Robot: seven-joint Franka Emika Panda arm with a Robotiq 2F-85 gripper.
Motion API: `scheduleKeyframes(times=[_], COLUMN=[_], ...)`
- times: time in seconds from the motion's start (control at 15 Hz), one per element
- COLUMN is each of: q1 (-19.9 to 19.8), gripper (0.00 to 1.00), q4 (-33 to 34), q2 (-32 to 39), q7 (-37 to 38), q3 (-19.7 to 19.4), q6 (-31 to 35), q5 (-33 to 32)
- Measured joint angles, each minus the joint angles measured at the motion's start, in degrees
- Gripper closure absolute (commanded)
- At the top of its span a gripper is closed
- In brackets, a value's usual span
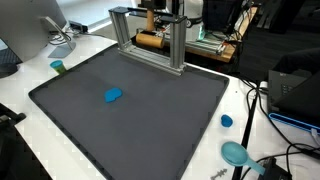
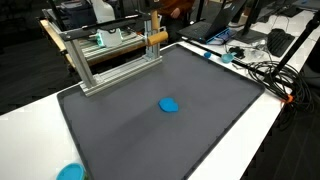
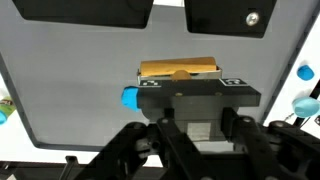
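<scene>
Stock, counted:
- dark mat [image 1: 150, 120], one
- metal frame [image 1: 183, 48], one
- wooden roller [image 1: 149, 41] at the frame, one
- blue lump [image 1: 113, 96] on the mat, one
- small blue cap [image 1: 227, 121], one
- teal scoop [image 1: 235, 152], one
- green cup [image 1: 58, 67], one
- monitor [image 1: 30, 30], one

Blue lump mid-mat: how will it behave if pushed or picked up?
The blue lump lies low and flattish on the dark mat, so a push would probably slide it rather than roll or tip it. It looks small, so likely light. Its rounded top may offer little to pinch; stiff or soft cannot be told.
</scene>
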Motion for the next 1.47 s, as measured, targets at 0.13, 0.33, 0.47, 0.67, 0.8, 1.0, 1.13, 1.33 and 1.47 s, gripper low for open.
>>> scheduleKeyframes(times=[0.13,0.33,0.47,0.67,0.8,1.0,1.13,1.33,1.47], q1=[0.0,-0.02,-0.15,-0.61,-1.25,-1.75,-1.78,-1.76,-1.85], gripper=[0.79,0.79,0.79,0.79,0.79,0.79,0.79,0.79,0.79], q4=[-0.21,-0.18,-0.22,-0.5,-0.95,-1.91,-2.63,-3.59,-4.0], q2=[-0.08,0.2,0.11,-0.61,-1.5,-2.87,-3.71,-4.58,-4.87], q7=[0.01,-0.01,0.04,0.13,0.34,0.53,0.91,1.07,1.07], q3=[0.01,-0.33,-1.11,-2.44,-3.09,-3.64,-3.64,-3.6,-3.63], q6=[-0.16,-2.8,-4.45,-5.7,-6.67,-9.7,-11.27,-13.44,-14.43], q5=[0.0,0.19,0.35,0.49,0.52,1.13,1.34,1.73,1.74])
